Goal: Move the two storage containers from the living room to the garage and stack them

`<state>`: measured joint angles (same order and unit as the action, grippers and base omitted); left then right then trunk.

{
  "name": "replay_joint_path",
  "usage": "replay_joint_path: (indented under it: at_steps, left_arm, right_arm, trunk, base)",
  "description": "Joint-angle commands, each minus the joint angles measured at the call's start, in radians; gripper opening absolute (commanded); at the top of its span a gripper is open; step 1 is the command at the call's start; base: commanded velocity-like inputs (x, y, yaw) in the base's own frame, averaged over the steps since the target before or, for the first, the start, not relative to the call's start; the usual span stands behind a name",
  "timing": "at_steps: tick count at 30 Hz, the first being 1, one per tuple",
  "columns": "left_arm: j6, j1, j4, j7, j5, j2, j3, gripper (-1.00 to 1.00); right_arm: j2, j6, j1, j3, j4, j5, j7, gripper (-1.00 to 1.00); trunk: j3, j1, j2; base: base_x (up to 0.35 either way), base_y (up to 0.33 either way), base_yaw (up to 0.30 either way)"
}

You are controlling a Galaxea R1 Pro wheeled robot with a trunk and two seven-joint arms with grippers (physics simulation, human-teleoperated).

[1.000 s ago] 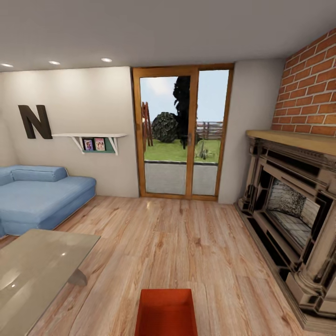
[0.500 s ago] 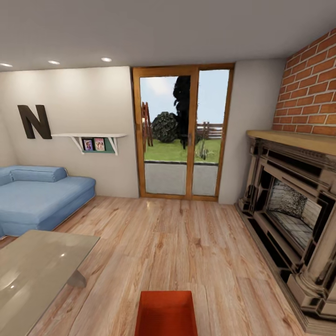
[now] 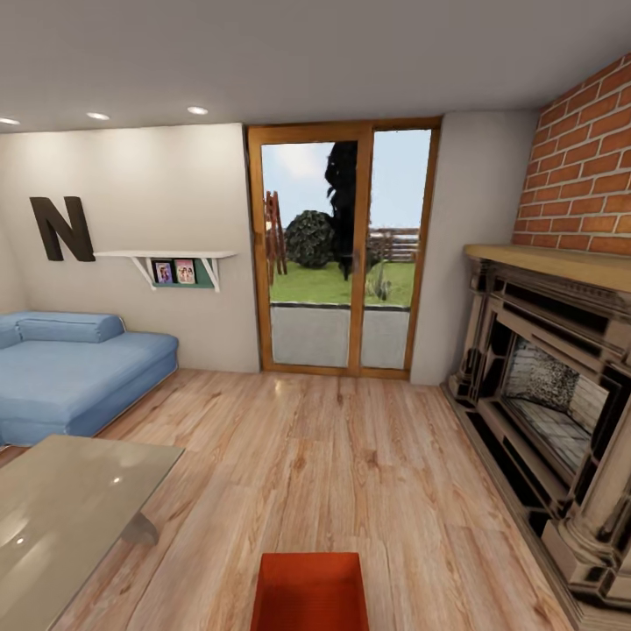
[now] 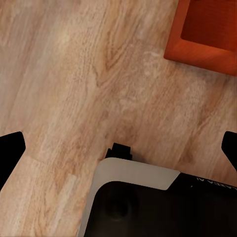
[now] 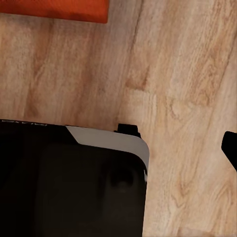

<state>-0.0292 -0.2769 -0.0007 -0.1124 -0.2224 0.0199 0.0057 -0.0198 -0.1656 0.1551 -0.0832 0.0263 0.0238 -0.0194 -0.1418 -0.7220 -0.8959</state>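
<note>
Storage container [image 3: 311, 592], red-orange and open-topped, sits on the light wood-plank floor [image 3: 350, 456] of the living room at the bottom edge of the head view, cut off by the frame. Its visible far rim runs across the view and its side walls run toward the camera, so its long axis appears to point forward toward the glass door [image 3: 342, 250]; with the near part cropped, this cannot be confirmed.

In the left wrist view a corner of the storage container [image 4: 205, 29] lies on the planks, apart from the robot's white-and-black base [image 4: 148, 202]. In the right wrist view one orange edge [image 5: 54, 9] shows, likewise clear of the base [image 5: 74, 177].

Open floor stretches ahead of the box to the door. The glass-topped coffee table [image 3: 61, 517] stands to the left with a bare strip of floor between its edge and the box. A blue sofa [image 3: 79, 372] sits farther left against the cream wall. The fireplace [image 3: 552, 403] with its brick chimney lines the right side, its stepped base well apart from the box.

The left end effector [image 4: 118, 153] shows dark fingertips [image 4: 11, 148] at opposite edges of its view, spread wide with nothing between them. Of the right end effector, one dark fingertip [image 5: 230, 145] is seen; how wide it stands cannot be told.
</note>
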Motion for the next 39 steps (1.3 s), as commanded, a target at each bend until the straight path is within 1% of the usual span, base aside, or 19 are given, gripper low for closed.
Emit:
replay_joint_path:
  at_steps: [1,21,29,39]
  left_arm:
    - [-0.003,-0.001,0.001,-0.001,-0.006,0.000,0.000,1.00]
    - [-0.003,-0.001,0.001,-0.001,-0.006,0.001,0.000,1.00]
    - [-0.003,-0.001,0.001,-0.001,-0.006,0.001,0.000,1.00]
    - [-0.003,-0.001,0.001,-0.001,-0.006,0.001,0.000,1.00]
  right_arm:
    - [0.000,-0.005,0.001,-0.007,0.003,0.002,-0.002,1.00]
    - [0.001,-0.001,0.001,-0.008,0.003,0.002,0.002,1.00]
    - [0.001,-0.003,0.001,-0.001,0.003,-0.004,0.000,1.00]
    - [0.001,-0.002,0.001,-0.002,0.003,-0.003,0.000,1.00]
  trunk:
    - [-0.001,0.000,-0.001]
    - [-0.026,0.000,-0.001]
    - [-0.038,0.000,-0.001]
    - [-0.055,0.000,-0.001]
  base:
    - [0.003,-0.001,0.000]
    - [0.000,0.000,0.113]
    - [0.000,0.000,0.014]
    - [0.000,0.000,0.000]
